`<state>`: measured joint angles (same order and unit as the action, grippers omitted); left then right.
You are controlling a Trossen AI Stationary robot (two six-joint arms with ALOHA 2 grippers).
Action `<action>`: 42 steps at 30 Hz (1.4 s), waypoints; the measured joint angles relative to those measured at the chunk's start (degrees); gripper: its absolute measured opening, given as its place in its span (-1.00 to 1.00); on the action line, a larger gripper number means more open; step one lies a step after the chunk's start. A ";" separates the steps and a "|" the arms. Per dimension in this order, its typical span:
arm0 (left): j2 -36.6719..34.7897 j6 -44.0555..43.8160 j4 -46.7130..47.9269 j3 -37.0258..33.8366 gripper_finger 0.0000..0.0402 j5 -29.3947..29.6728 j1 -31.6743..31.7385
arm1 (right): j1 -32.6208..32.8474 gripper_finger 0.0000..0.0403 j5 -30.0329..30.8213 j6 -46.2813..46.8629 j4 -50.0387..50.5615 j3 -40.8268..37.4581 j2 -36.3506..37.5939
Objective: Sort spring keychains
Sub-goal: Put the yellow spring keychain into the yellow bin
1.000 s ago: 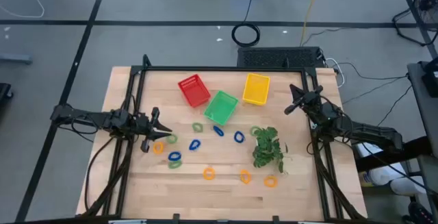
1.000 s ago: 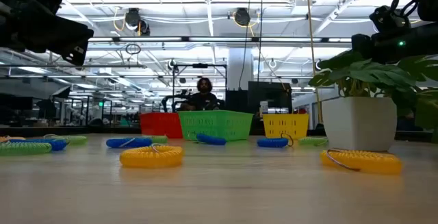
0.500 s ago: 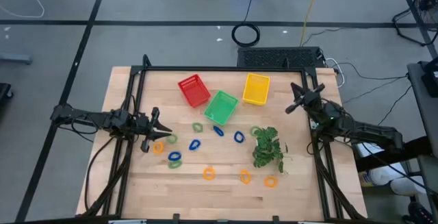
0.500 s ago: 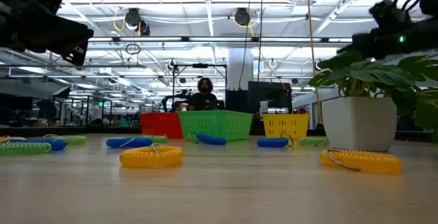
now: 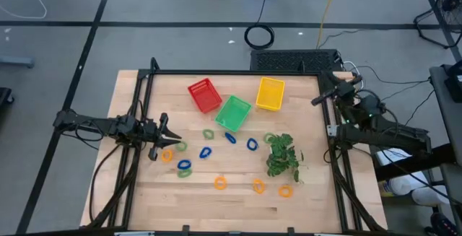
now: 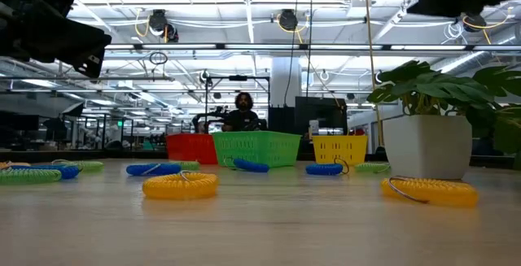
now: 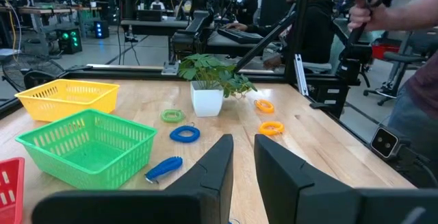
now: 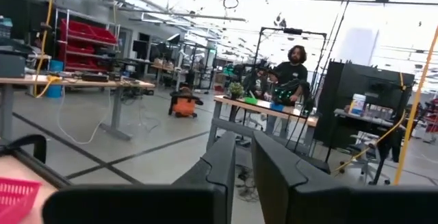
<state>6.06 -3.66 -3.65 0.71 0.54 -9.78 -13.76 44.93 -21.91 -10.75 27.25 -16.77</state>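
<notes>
The left gripper (image 5: 175, 136) hangs over the wooden table (image 5: 144, 200), left of the green basket (image 5: 233, 112) and nearer the front edge than it. Its fingers stand a narrow gap apart with nothing between them. The black frame rail (image 5: 137, 120) runs along the table's left edge right under this arm, so there is little free room on that side.

The spring keychains (image 5: 205, 151) lie loose on the wood in front of the green basket, none inside any basket. An orange keychain (image 5: 167, 155) and a green keychain (image 5: 180, 146) lie just beside the left gripper's tips. Three more orange ones lie in a row near the front edge, the leftmost (image 5: 220, 183) well in front of the green basket, with bare wood around them.

The red basket (image 5: 204, 95) sits just left of and behind the green basket, the yellow basket (image 5: 270, 93) just right of and behind it. The potted plant (image 5: 281, 156) stands right of and in front of the green basket, among the keychains.

The right gripper (image 5: 316, 102) is raised at the table's right edge, beyond the yellow basket, its fingers slightly apart and holding nothing.
</notes>
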 joint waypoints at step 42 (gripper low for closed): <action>-0.02 -0.01 0.01 0.00 -0.67 0.00 0.00 | 43.28 -0.80 -1.25 23.17 34.14 60.51 -49.35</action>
<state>6.04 -3.67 -3.64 0.71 0.54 -9.78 29.52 43.68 1.26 23.39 87.76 -66.12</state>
